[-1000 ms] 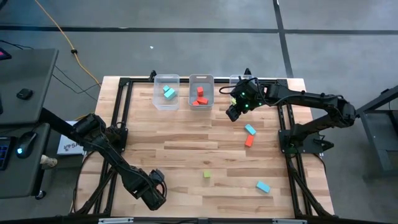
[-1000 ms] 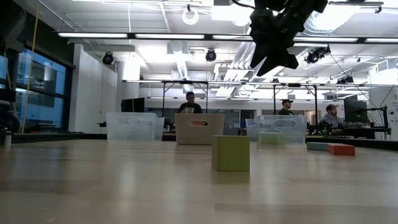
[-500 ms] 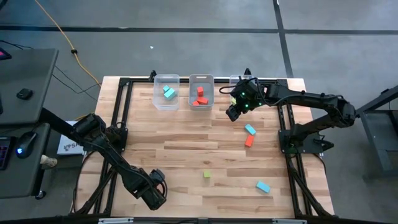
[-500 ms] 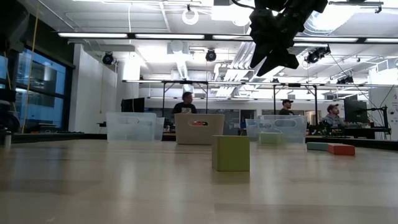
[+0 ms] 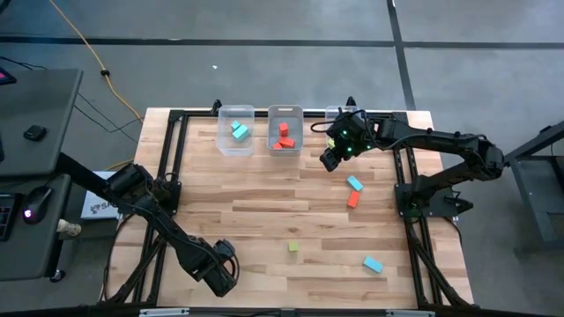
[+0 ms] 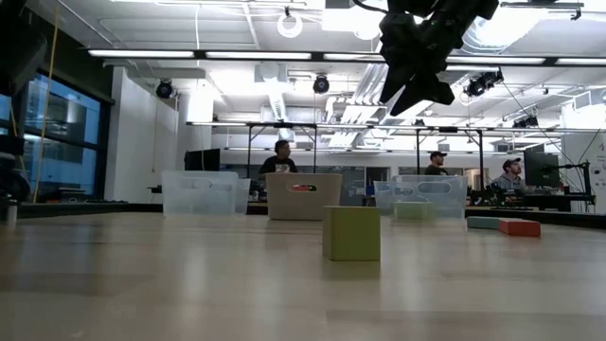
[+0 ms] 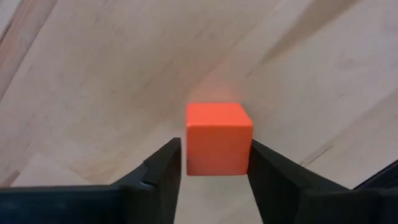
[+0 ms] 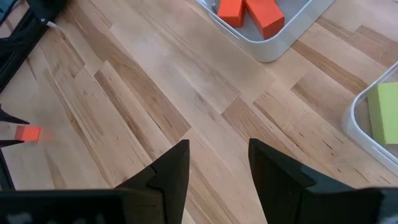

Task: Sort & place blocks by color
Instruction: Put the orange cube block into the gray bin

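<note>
Blocks, sorting by colour. The left gripper [image 7: 214, 168], low at the near-left part of the table [image 5: 264, 202], brackets a red-orange cube [image 7: 218, 138]: one finger [image 7: 163, 177] stands against each side face, but whether they already press on it cannot be told. The cube sits flat on the wood, its upper face clear. Judged from its crisp edges and matte faces, it is probably light, rigid and not slippery; the two parallel side faces now between the fingers are the sensible place to take hold, near mid-height so that it does not pivot.

The right gripper [image 8: 214, 168] hovers with its fingers parted and nothing between them, above the table just in front of the far row of bins, between the middle bin [image 5: 285, 141] and the right-hand bin [image 8: 373, 130]. The middle bin holds red-orange blocks [image 8: 252, 12]; the right-hand bin holds a lime green block [image 8: 385, 112]; the left-hand bin [image 5: 235, 141] holds light blue blocks [image 5: 239, 130].

Loose on the table are a light blue bar [image 5: 354, 184] touching or just beside a red-orange bar [image 5: 353, 200], a lime green cube [image 5: 293, 247] near the middle, and a second light blue bar [image 5: 373, 263] near the front right.
</note>
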`<action>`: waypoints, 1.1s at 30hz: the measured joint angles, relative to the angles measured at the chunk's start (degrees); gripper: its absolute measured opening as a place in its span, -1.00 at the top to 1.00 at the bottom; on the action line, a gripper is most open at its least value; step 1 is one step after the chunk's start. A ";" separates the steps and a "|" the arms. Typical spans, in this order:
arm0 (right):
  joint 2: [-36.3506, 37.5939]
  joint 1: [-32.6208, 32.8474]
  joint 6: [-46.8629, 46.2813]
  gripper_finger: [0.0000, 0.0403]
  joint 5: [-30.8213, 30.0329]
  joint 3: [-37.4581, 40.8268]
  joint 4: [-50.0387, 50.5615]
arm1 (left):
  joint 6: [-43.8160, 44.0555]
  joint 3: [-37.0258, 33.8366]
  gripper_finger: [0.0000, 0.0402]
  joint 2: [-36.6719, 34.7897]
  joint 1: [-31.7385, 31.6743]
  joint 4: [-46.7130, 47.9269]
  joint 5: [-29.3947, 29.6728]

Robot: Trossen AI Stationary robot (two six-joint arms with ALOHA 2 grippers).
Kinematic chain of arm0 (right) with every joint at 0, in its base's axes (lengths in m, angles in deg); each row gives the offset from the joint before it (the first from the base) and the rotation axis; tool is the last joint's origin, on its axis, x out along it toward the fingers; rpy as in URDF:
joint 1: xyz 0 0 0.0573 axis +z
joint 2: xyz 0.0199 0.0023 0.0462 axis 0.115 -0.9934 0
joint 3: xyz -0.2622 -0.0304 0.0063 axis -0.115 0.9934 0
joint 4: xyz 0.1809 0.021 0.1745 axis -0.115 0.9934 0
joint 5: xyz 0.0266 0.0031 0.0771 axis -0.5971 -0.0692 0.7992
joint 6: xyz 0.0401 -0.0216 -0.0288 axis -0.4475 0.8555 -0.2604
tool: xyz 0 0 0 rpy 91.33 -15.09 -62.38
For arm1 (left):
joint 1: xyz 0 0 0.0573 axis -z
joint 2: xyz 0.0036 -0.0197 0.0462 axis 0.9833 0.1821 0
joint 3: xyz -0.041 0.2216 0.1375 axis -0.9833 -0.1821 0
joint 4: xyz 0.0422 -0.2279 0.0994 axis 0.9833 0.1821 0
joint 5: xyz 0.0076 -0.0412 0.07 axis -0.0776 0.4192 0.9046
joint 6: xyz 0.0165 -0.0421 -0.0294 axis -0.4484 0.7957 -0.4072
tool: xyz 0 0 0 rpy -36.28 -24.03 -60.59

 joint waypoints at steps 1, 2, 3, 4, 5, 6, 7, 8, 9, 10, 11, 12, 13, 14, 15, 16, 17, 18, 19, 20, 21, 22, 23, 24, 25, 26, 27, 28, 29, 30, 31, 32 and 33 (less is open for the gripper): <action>0.00 0.00 -0.02 0.24 0.00 0.00 -0.01 | -0.61 0.00 0.30 0.00 0.00 0.00 0.02; 0.00 0.01 0.01 0.24 0.00 0.00 -0.01 | -1.01 0.00 0.35 0.00 0.00 -0.04 0.00; -0.01 0.01 -0.01 0.24 0.00 0.00 -0.01 | -1.41 0.02 0.40 -0.02 0.00 -0.02 0.00; 0.00 0.01 -0.01 0.24 0.00 0.00 -0.01 | -1.87 0.02 0.45 -0.06 0.00 -0.01 -0.01; 0.00 0.00 -0.02 0.24 0.00 0.00 -0.02 | -2.24 0.04 0.49 -0.08 -0.01 0.00 -0.02; 0.00 0.00 0.00 0.24 0.00 0.00 -0.02 | -2.62 0.04 0.54 -0.12 -0.04 0.02 -0.04; 0.00 -0.01 0.00 0.24 0.00 0.00 -0.02 | -3.17 0.07 0.57 -0.17 -0.07 0.04 -0.09; 0.00 0.01 0.00 0.24 -0.02 0.00 -0.02 | -3.68 0.07 0.60 -0.18 -0.07 0.07 -0.18; 0.00 0.01 0.01 0.24 -0.13 0.00 -0.02 | -4.17 0.09 0.62 -0.32 -0.11 0.14 -0.20; -0.01 0.00 0.00 0.24 -0.43 0.00 -0.02 | -4.73 0.09 0.64 -0.45 -0.22 0.22 -0.16; 0.00 0.02 -0.02 0.24 -0.56 0.00 -0.02 | -5.31 0.09 0.64 -0.48 -0.49 0.24 -0.17; 0.00 0.00 -0.02 0.24 -0.55 0.00 -0.02 | -6.04 0.09 0.65 -0.50 -0.81 0.26 -0.22; -0.02 -0.01 -0.02 0.24 -0.55 0.00 -0.02 | -7.01 0.04 0.65 -0.72 -1.23 0.38 -0.17; 0.00 0.02 -0.02 0.24 -0.55 0.00 -0.02 | -8.13 0.01 0.64 -1.13 -1.76 0.78 -0.05; 0.00 0.02 -0.02 0.24 -0.55 0.00 -0.02 | -9.33 0.00 0.64 -1.57 -2.49 1.01 0.02; 0.00 0.01 -0.02 0.24 -0.55 0.00 -0.02 | -10.60 0.00 0.64 -1.98 -3.29 0.88 0.04; -0.01 0.01 -0.02 0.24 -0.55 0.00 -0.02 | -12.03 0.00 0.64 -2.37 -4.04 1.04 0.29; -0.01 0.00 -0.07 0.24 -0.55 0.00 -0.02 | -13.53 0.00 0.64 -2.79 -4.88 1.67 0.54; 0.00 0.02 -0.28 0.24 -0.55 0.00 -0.02 | -15.15 0.00 0.64 -3.37 -5.85 2.11 0.71; -0.01 0.01 -0.61 0.24 -0.54 0.00 0.00 | -16.80 0.00 0.64 -3.88 -6.85 2.25 0.97; -0.02 0.02 -0.99 0.24 -0.53 0.00 -0.03 | -18.63 0.00 0.64 -4.44 -7.87 2.62 1.54; 0.00 0.01 -1.20 0.24 -0.55 0.00 -0.14 | -20.45 0.00 0.64 -4.93 -8.93 3.25 2.03; 0.00 0.02 -1.43 0.24 -0.53 0.00 -0.22 | -22.36 0.00 0.64 -5.41 -10.18 3.52 2.27; -0.01 0.01 -1.50 0.24 -0.55 0.00 -0.17 | -24.24 0.00 0.64 -5.80 -11.37 3.52 2.56; 0.00 0.02 -1.50 0.24 -0.61 0.00 -0.11 | -26.10 0.00 0.64 -6.21 -12.57 3.71 2.99; 0.00 0.00 -1.50 0.24 -0.96 0.00 -0.18 | -28.01 0.00 0.64 -6.65 -13.68 3.97 3.18; -0.01 0.00 -1.51 0.24 -1.09 0.00 -0.12 | -29.95 0.00 0.64 -7.10 -14.95 3.97 3.26; -0.02 0.01 -1.52 0.24 -1.28 0.00 0.00 | -31.73 0.00 0.64 -7.47 -16.15 3.81 3.29; -0.02 0.02 -1.52 0.24 -1.75 0.00 -0.02 | -33.52 0.00 0.64 -7.77 -17.30 3.86 3.49; -0.01 0.02 -1.52 0.24 -2.32 0.00 -0.04 | -35.22 0.00 0.64 -8.17 -18.42 3.89 3.82; -0.01 0.00 -1.54 0.24 -2.59 0.00 -0.01 | -36.89 0.00 0.64 -8.75 -19.57 3.85 4.25; -0.01 0.00 -1.55 0.24 -2.77 0.00 -0.01 | -38.67 0.00 0.64 -9.34 -20.87 3.79 4.65; -0.01 0.00 -1.53 0.24 -3.05 0.00 -0.06 | -40.39 0.00 0.64 -9.92 -22.24 3.78 4.74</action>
